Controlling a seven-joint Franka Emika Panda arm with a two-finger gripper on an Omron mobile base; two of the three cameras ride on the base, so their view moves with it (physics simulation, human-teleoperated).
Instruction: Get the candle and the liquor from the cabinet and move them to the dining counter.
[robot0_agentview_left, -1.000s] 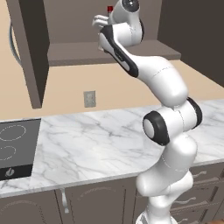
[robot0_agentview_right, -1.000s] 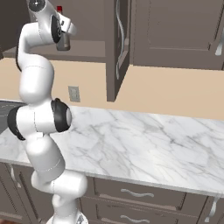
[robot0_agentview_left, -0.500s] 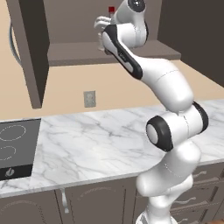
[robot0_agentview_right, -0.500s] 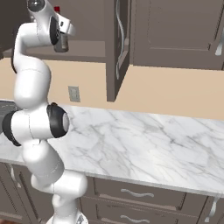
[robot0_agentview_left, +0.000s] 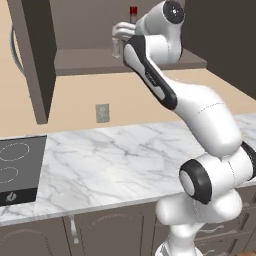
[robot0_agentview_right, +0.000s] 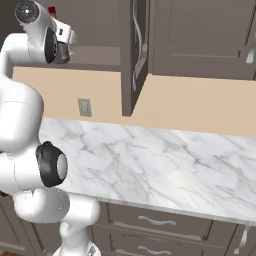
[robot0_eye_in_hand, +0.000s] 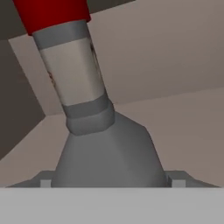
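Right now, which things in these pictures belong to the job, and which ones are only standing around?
Belong to the job:
- the liquor, close in front of the gripper
- the cabinet, door open

Only standing around:
- the cooktop
- the wall outlet
- the marble counter
- the drawers below it

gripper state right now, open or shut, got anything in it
Gripper: jaws set on either side of the liquor bottle inside the cabinet; whether they have shut on it cannot be told.
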